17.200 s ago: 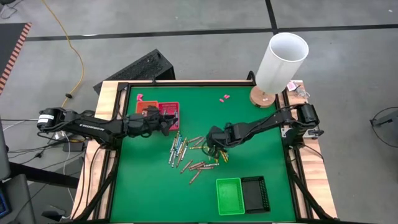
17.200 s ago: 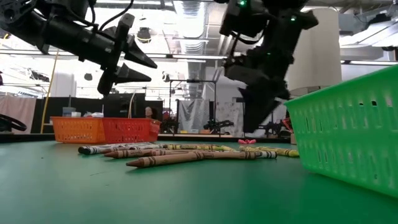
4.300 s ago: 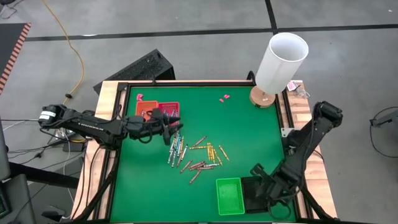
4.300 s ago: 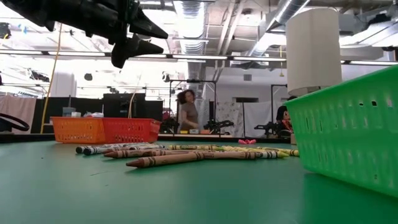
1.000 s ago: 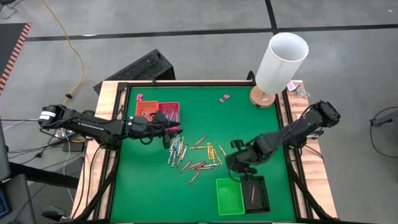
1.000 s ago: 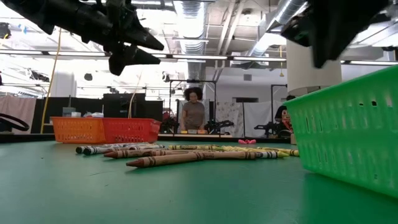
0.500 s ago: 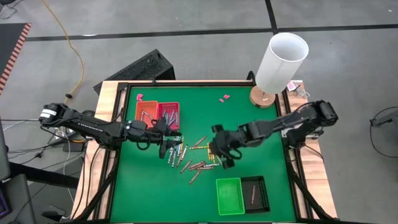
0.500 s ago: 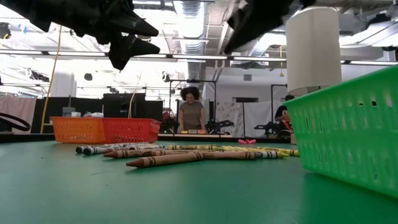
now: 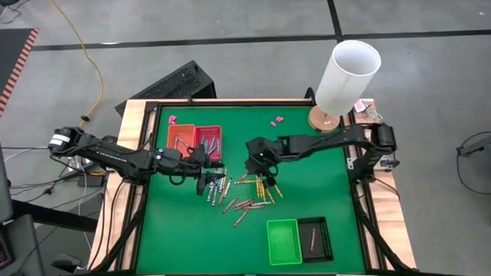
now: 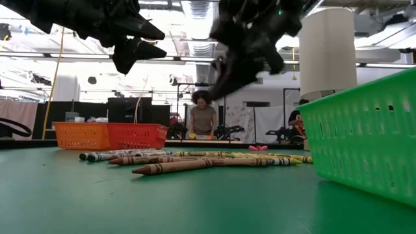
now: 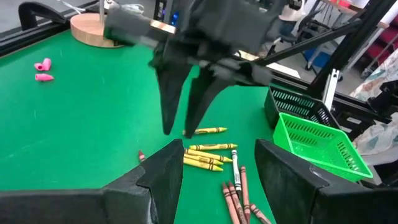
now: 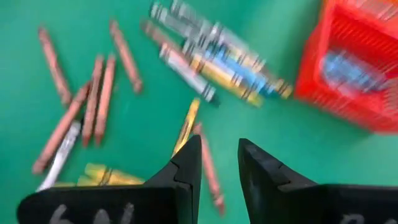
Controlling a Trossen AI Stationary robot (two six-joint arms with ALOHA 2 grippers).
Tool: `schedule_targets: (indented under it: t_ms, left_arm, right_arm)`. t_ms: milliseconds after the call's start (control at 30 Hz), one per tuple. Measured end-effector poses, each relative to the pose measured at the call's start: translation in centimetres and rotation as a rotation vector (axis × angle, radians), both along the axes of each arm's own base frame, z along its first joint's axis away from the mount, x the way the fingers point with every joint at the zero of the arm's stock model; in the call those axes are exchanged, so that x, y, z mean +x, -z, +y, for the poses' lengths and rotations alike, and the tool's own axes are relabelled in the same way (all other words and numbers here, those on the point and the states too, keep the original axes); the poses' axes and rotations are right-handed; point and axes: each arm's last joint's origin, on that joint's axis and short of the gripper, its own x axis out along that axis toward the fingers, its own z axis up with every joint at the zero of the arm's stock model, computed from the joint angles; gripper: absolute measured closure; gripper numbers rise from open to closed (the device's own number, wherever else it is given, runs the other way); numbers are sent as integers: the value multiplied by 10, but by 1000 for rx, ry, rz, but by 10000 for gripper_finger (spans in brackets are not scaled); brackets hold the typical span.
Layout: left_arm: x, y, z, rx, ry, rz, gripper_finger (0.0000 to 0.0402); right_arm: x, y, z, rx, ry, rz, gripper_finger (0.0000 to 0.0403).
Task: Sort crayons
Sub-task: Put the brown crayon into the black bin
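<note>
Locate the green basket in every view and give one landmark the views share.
High view: green basket at the table's near edge, beside the black basket.
Low view: fills the right edge.
Left wrist view: at right, in front of the black basket.
Right wrist view: not in it.
Shared landmark: the yellow crayons.

Bright even overhead light; right wrist view motion-blurred

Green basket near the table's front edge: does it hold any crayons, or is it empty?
Empty, as far as the high view shows: the green basket has a plain green floor, while the black basket beside it holds one crayon.
</note>
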Motion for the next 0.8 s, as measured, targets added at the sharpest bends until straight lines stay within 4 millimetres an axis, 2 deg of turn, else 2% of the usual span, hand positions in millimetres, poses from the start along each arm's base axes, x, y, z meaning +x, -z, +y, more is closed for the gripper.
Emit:
schedule_targets:
  t_ms: [200,400,800]
  left_arm:
    - [0,1,0,9,0,10,214]
    - [0,2,1,15,-18,21,214]
    - [-1,3,1,18,-25,34,214]
  right_arm:
    - [13,35,-14,-9,-12,70,302]
    - [20,61,-16,-14,-24,135,302]
    - [20,69,-28,-30,-14,155,302]
